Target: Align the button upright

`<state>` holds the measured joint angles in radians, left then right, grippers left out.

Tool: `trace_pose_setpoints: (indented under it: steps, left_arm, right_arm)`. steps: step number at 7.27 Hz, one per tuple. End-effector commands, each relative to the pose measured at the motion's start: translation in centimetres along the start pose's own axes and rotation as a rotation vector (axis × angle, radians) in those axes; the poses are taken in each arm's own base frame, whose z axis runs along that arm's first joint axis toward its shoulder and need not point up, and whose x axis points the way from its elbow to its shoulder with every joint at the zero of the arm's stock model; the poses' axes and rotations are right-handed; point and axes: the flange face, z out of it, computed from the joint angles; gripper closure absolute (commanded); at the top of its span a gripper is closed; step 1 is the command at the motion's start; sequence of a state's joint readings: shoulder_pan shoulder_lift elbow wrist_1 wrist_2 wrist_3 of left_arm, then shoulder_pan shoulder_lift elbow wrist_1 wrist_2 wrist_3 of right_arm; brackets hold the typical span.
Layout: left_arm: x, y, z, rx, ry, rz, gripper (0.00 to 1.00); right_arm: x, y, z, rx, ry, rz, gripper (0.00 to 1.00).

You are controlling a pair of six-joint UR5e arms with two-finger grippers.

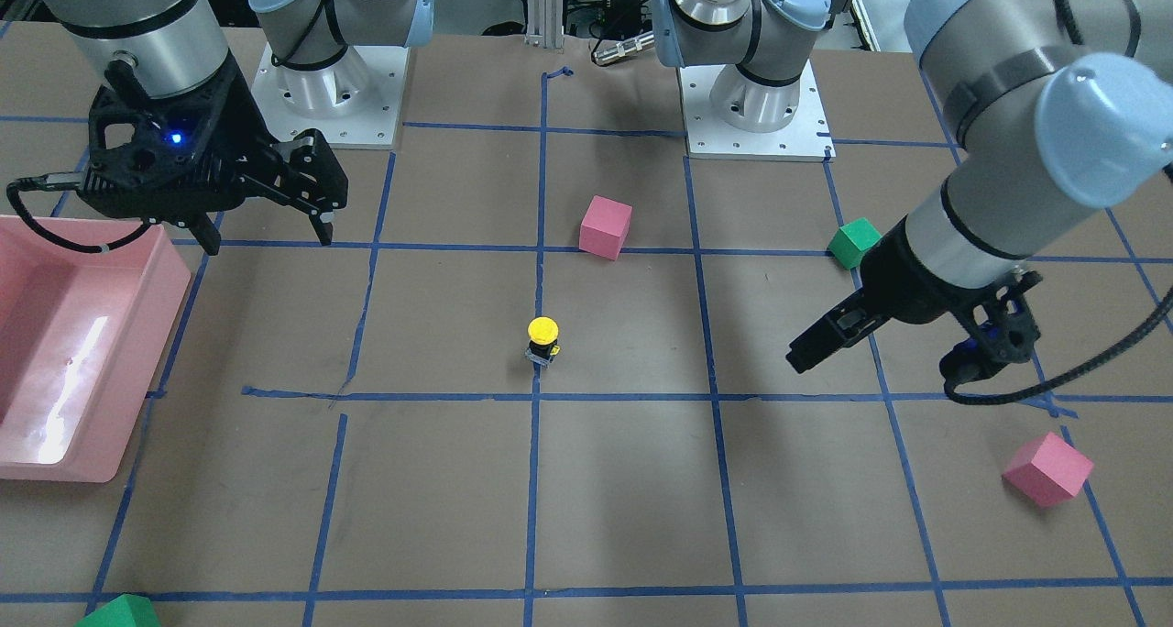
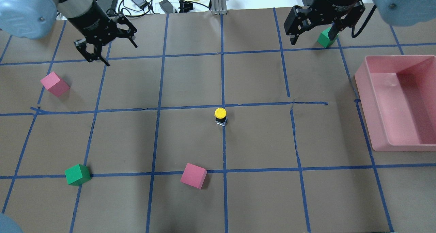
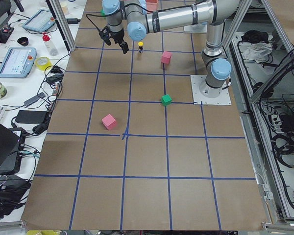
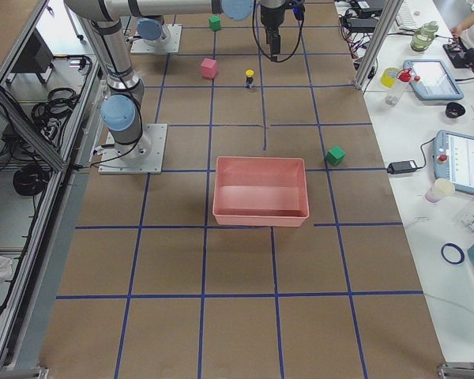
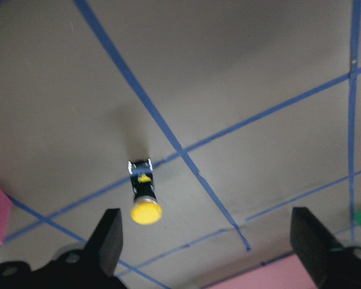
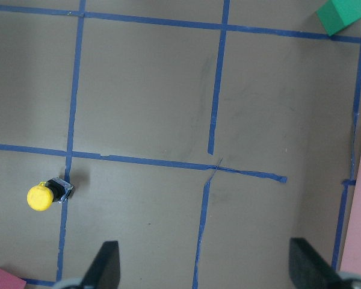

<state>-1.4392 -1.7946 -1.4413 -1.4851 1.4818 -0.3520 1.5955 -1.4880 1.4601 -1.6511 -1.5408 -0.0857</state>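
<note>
The button [image 1: 543, 338] stands upright on the brown table at its middle, yellow cap on top, on a blue tape line. It also shows in the overhead view [image 2: 220, 116] and in both wrist views [image 5: 143, 195] [image 6: 48, 194]. My left gripper [image 2: 115, 54] is open and empty, raised over the table's far left, well away from the button; its fingers [image 5: 111, 235] stand wide apart. My right gripper [image 2: 311, 39] is open and empty over the far right, well to one side of a green cube [image 2: 326, 38]; its fingers [image 6: 108, 262] also stand wide apart.
A pink bin [image 2: 361, 79] stands at the right edge. Pink cubes lie at the left [image 2: 54, 84] and near the front middle [image 2: 193, 175]. Another green cube [image 2: 77, 174] lies front left. Cables and a tape roll lie beyond the far edge.
</note>
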Motion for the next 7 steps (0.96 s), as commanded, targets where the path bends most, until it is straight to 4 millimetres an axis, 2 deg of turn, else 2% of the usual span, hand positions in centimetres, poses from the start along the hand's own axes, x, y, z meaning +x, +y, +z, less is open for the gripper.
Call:
trace_pose_setpoints:
  steps: [1,2,3,6,7]
  left_arm:
    - [-1.5,1.9,-5.9,0.120,-0.068,0.270,0.00]
    - [-1.6,2.8,-6.4,0.123,-0.079,0.388,0.00]
    - [-1.3,3.2,-6.1,0.113,-0.068,0.432,0.00]
    - [-0.2,6.5,-6.3,0.112,-0.056,0.505,0.00]
    - [-0.2,7.0,-6.4,0.111,-0.052,0.522,0.00]
  right_arm:
    - [0.5,-0.4,0.1,0.014,0.020,-0.017,0.00]
    - [0.4,-0.4,0.1,0.016,0.017,-0.020,0.00]
    - [0.5,-0.4,0.1,0.017,0.019,-0.020,0.00]
    - [0.2,-0.2,-0.6,0.039,0.004,-0.018,0.00]
    - [-0.1,-0.4,-0.4,0.038,0.006,-0.026,0.00]
